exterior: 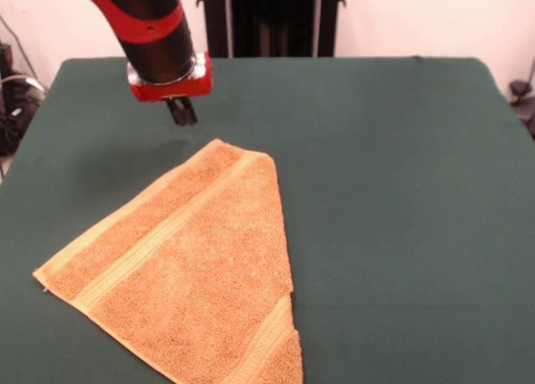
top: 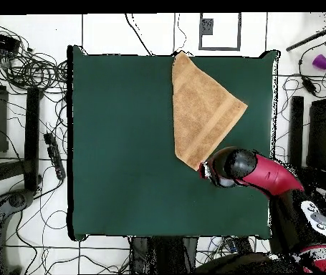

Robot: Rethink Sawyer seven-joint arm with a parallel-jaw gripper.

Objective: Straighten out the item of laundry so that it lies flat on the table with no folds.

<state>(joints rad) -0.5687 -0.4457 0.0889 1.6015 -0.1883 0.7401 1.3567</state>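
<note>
Towel: orange-yellow terry towel lies nearest the camera on the green table, folded over into a rough triangle, one woven band running diagonally.
Pincer: my gripper hangs just beyond the towel's far corner, not touching; I cannot tell whether it is spread or pressed together.
Progress: I judge the fold not yet undone; unfolding and smoothing remain.

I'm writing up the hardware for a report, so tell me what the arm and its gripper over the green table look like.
The arm is a thick round black tube with glossy red trim: a red band rings it, and a boxy red collar with a silver edge caps its end. Below that collar sits the small dark gripper. From overhead the arm looks magenta-red with a black rounded joint. No cables show on it, but a white label with dark markings does.
</note>
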